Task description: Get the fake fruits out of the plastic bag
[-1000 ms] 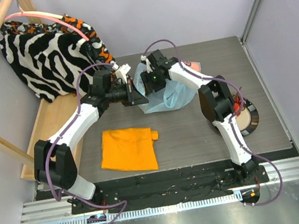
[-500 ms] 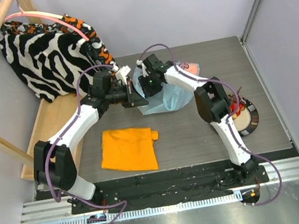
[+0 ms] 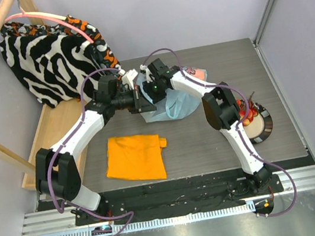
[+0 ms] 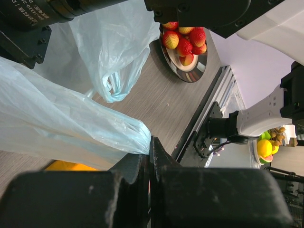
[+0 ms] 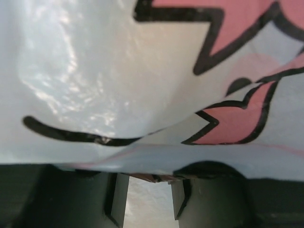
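Bag (image 3: 174, 104): pale blue film with pink print, crumpled at the upper middle of the table (image 3: 211, 151) in the top view, between the two grippers; its contents cannot be seen. Left gripper (image 3: 140, 101): at the bag's left edge; in the left wrist view (image 4: 151, 142) the fingers are pressed together, pinching a fold of the film (image 4: 57, 123), which stretches off to the left of the frame. Right gripper (image 3: 152, 90): just beside the left one, at the bag's upper left. In the right wrist view (image 5: 148, 190) printed film fills the frame and covers the fingertips; the fingers show a narrow gap, and whether they grasp anything cannot be told. Strawberries (image 4: 184, 39): red and yellow, heaped on a round plate (image 3: 262, 128) at the right of the table, apart from the bag. Orange cloth (image 3: 135, 156): folded flat, lower left of the table. Zebra cloth (image 3: 46, 58): bunched at the upper left corner.
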`<action>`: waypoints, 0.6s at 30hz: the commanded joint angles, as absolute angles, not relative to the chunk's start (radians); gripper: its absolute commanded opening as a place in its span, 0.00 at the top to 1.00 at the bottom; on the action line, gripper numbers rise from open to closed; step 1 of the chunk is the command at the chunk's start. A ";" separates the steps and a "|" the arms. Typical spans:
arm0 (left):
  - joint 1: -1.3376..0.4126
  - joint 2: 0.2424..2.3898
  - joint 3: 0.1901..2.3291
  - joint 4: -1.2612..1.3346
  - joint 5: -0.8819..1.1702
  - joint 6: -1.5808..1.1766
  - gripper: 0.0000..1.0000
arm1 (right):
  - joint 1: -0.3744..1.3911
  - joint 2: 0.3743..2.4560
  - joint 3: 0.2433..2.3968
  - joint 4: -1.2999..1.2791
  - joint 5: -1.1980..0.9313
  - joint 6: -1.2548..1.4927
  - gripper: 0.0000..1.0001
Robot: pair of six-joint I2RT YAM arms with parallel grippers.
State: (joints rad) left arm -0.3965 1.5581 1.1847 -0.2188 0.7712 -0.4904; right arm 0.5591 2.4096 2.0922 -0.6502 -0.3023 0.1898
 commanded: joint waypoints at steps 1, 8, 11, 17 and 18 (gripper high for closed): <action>-0.391 1.520 1.186 -0.204 0.799 -0.489 1.00 | 0.563 2.390 2.129 -0.604 -0.394 0.218 0.59; -0.391 1.520 1.200 -0.213 0.799 -0.479 1.00 | 0.575 2.417 2.134 -0.598 -0.385 0.229 0.60; -0.391 1.517 1.203 -0.219 0.798 -0.472 1.00 | 0.581 2.430 2.140 -0.595 -0.373 0.229 0.60; -0.391 1.508 1.190 -0.222 0.795 -0.469 1.00 | 0.584 2.454 2.169 -0.594 -0.359 0.232 0.69; -0.391 1.508 1.187 -0.222 0.793 -0.468 1.00 | 0.584 2.462 2.172 -0.594 -0.351 0.233 0.69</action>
State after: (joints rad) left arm -0.3962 1.5562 1.1847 -0.2237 0.7700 -0.4850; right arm 0.5758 2.4504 2.1204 -0.6205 -0.3645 0.2207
